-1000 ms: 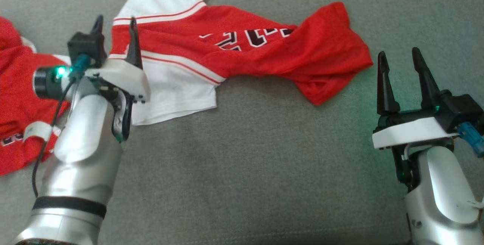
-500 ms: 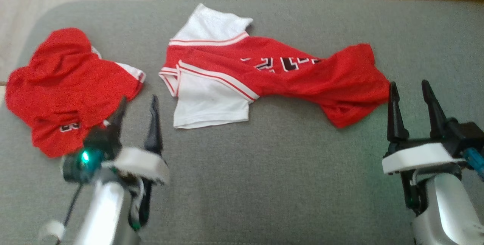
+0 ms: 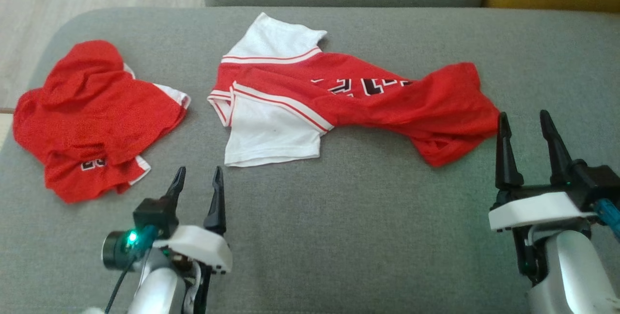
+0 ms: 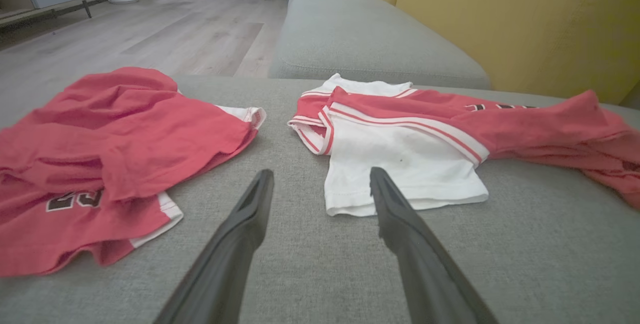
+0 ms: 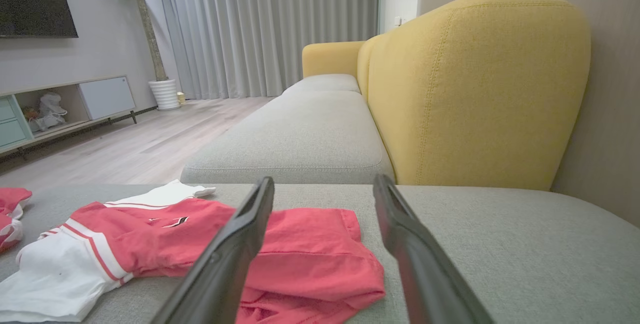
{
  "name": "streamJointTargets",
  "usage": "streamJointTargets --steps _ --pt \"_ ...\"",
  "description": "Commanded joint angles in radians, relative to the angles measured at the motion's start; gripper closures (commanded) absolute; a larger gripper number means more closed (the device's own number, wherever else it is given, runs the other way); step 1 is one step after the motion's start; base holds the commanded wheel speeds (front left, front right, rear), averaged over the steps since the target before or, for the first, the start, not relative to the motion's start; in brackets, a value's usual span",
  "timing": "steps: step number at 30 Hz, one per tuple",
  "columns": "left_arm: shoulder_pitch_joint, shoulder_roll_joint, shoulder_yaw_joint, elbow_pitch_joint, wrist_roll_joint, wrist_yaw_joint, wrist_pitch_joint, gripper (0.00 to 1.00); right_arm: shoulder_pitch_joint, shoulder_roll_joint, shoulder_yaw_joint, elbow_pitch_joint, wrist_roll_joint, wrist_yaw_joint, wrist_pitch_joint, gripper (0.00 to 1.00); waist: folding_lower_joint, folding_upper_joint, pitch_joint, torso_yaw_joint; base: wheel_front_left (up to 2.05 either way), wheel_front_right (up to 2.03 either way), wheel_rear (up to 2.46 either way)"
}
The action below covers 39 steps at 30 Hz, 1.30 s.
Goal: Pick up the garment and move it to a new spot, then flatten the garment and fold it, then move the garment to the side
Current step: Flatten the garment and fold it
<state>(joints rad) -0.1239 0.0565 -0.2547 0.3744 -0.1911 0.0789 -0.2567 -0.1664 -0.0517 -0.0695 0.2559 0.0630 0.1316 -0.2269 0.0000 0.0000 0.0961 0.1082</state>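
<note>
Folds hid most of the black lettering on the jersey (image 3: pixel 290 79); the number on the crumpled red garment (image 3: pixel 97 110) was half covered.

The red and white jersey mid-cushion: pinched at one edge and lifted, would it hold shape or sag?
Probably floppy: the red and white jersey lies twisted and bunched at its red end, so it would likely sag. It looks thin and light. Pushed, it would likely wrinkle on the grey cushion rather than slide.
</note>
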Motion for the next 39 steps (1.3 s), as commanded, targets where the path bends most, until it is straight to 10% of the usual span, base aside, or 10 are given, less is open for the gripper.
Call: streamJointTargets --steps 1,26,28,39 --pt "-0.064 0.001 0.023 -0.021 0.009 0.001 -0.005 0.0 -0.032 0.0 0.027 -0.038 0.005 -0.001 0.004 0.0 0.0 0.0 0.012 -0.011 0.0 0.0 0.0" --pt "-0.368 0.006 -0.018 0.491 0.008 -0.012 0.08 0.0 -0.084 0.001 0.03 -0.027 0.01 -0.001 -0.013 0.0 0.0 0.0 0.114 -0.099 0.0 0.0 0.0" --pt "-0.371 0.003 -0.026 0.504 -0.003 -0.027 0.075 1.0 -0.086 0.001 0.024 -0.021 0.006 -0.001 -0.014 0.0 0.0 0.0 0.111 -0.095 0.0 0.0 0.0" --pt "-0.33 -0.005 0.012 0.278 -0.064 0.009 -0.004 1.0 -0.183 -0.016 -0.042 0.102 0.017 -0.001 0.11 0.0 0.0 0.0 0.108 -0.038 0.0 0.0 0.0"
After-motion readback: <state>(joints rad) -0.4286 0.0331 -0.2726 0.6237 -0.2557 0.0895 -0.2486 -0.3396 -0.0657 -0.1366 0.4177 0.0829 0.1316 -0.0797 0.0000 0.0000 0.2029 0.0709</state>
